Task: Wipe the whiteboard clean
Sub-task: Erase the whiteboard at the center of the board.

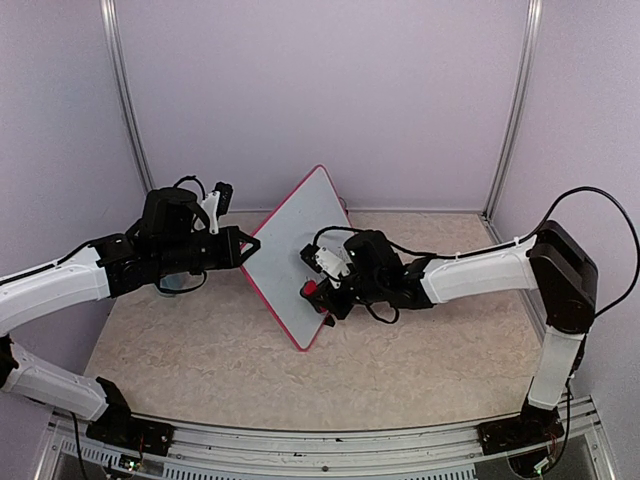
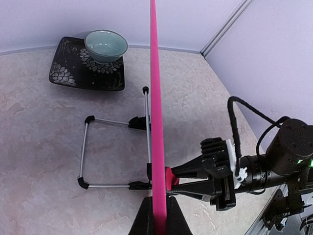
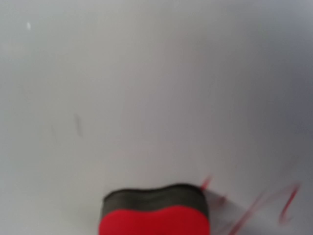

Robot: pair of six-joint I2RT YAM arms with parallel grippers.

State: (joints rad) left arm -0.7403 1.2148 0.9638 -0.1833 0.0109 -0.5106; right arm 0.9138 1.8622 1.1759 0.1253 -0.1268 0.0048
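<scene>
The whiteboard point(image 1: 290, 250), white with a pink-red frame, stands tilted on one corner at the middle of the table. My left gripper point(image 1: 248, 243) is shut on its left edge; in the left wrist view the pink frame point(image 2: 155, 98) runs between my black fingers point(image 2: 144, 220). My right gripper point(image 1: 318, 291) is shut on a small red eraser point(image 1: 310, 289) and presses it against the board's face. The right wrist view shows the eraser point(image 3: 154, 218) with its dark felt on the white surface point(image 3: 146, 88). Red streaks point(image 3: 264, 200) and a faint dark mark point(image 3: 77, 125) remain there.
A wire stand with black tips point(image 2: 115, 152) lies on the table behind the board. A pale green bowl point(image 2: 106, 45) sits on a black patterned plate point(image 2: 73, 73) at the far left. Metal posts point(image 1: 125, 100) and purple walls enclose the table.
</scene>
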